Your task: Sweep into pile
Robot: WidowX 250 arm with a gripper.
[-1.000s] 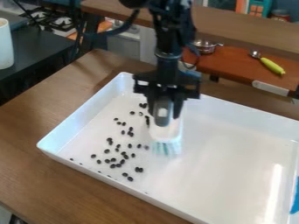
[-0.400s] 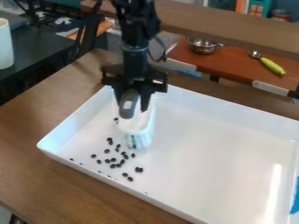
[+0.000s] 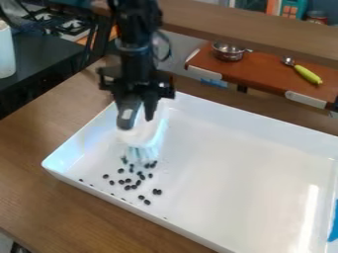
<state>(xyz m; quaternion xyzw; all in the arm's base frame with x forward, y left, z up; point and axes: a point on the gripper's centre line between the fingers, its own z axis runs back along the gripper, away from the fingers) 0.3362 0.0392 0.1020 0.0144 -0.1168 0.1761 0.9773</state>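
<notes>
Beans [image 3: 134, 183] lie scattered in the left part of the white tray [image 3: 251, 173] on the bench [image 3: 39, 133]. At their far edge the brush [image 3: 142, 136] points its bristles down, grasped by the hand [image 3: 137, 115]. Farther stands a metal pot [image 3: 228, 53].

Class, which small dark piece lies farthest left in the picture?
The piece beside the near rim of the tray, close to its left corner: it lies alone, left of all the others.
</notes>
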